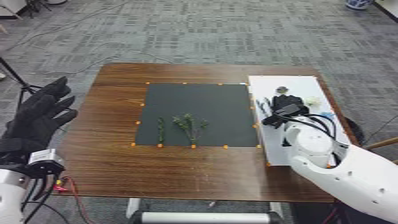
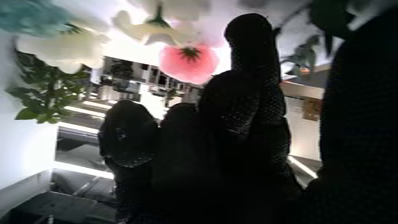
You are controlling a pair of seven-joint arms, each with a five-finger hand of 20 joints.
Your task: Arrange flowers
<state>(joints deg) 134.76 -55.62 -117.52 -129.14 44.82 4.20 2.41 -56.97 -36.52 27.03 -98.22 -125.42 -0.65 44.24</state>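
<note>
Green sprigs (image 1: 189, 128) lie on the dark mat (image 1: 191, 97). Over the white board (image 1: 277, 154), the right hand (image 1: 286, 104) has its fingers nearly closed near a pink flower (image 2: 187, 64). I'd say it's picking the next stem, which wants a clean pinch.

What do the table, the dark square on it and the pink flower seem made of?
Table: wood, low sheen, from the streaky brown grain. Dark square: perhaps matte felt or card, evenly dull. Pink flower: thin petals, slightly glowing; fabric or real, unclear.
</note>
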